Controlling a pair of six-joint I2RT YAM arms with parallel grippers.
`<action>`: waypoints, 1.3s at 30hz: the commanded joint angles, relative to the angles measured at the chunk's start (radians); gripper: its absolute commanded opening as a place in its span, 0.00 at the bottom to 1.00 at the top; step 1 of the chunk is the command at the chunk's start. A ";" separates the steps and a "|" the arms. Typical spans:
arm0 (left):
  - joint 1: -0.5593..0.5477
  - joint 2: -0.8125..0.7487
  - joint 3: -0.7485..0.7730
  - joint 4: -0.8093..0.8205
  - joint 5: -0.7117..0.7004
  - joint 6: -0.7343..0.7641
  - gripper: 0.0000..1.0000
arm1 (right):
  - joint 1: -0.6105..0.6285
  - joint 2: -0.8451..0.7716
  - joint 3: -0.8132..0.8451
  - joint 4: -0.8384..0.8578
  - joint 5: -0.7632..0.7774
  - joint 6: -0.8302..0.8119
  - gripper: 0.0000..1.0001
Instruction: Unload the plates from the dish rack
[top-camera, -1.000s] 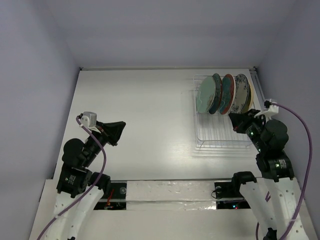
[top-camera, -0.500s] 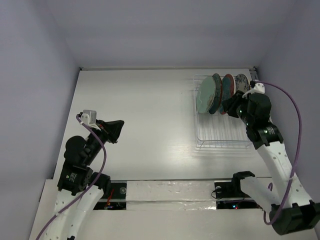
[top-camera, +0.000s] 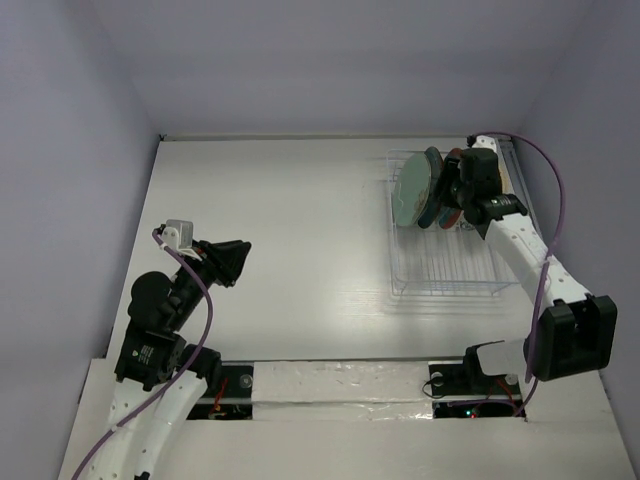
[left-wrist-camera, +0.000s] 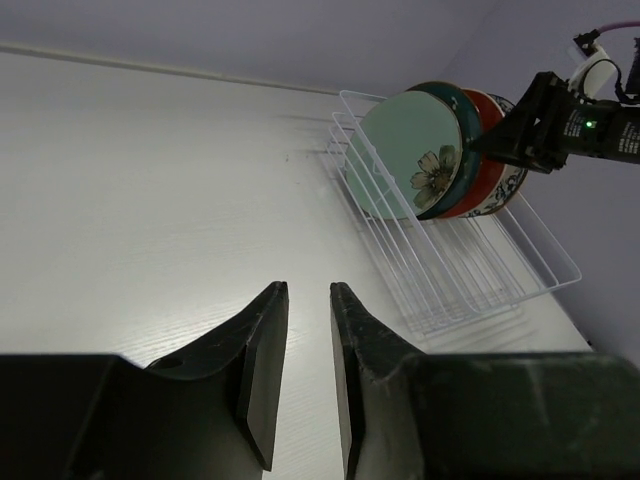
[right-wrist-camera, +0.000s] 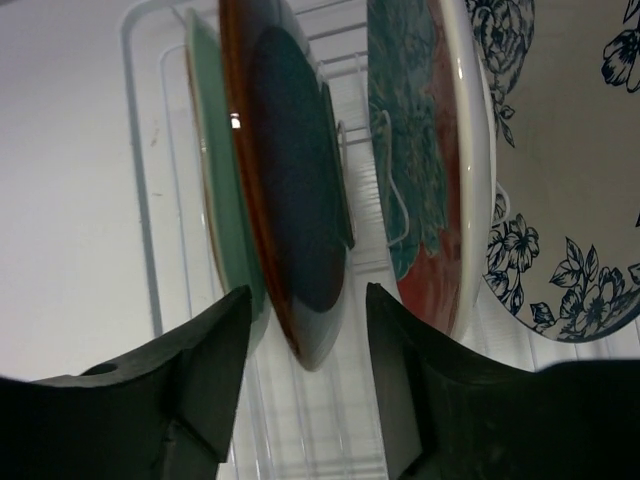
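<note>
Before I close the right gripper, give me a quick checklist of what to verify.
1. Right gripper open: ok, fingers spread.
2. Dark teal plate in the gap: ok, its rim lines up between the fingers in the wrist view.
3. Only one plate in the gap: cannot tell; the mint plate sits right behind one finger, and the red-and-teal plate is outside the other.
4. Fingers deep enough past the rim: cannot tell.
5. Left gripper out of the way: ok, empty, far from the dish rack.
</note>
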 joint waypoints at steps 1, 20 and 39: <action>-0.003 0.009 -0.001 0.039 0.020 0.002 0.21 | 0.006 0.029 0.069 0.051 0.081 -0.019 0.53; -0.003 0.007 -0.001 0.039 0.020 0.002 0.27 | 0.101 0.262 0.241 -0.034 0.452 -0.036 0.11; -0.003 0.010 -0.003 0.042 0.032 0.002 0.31 | 0.283 0.055 0.596 -0.253 0.706 -0.180 0.00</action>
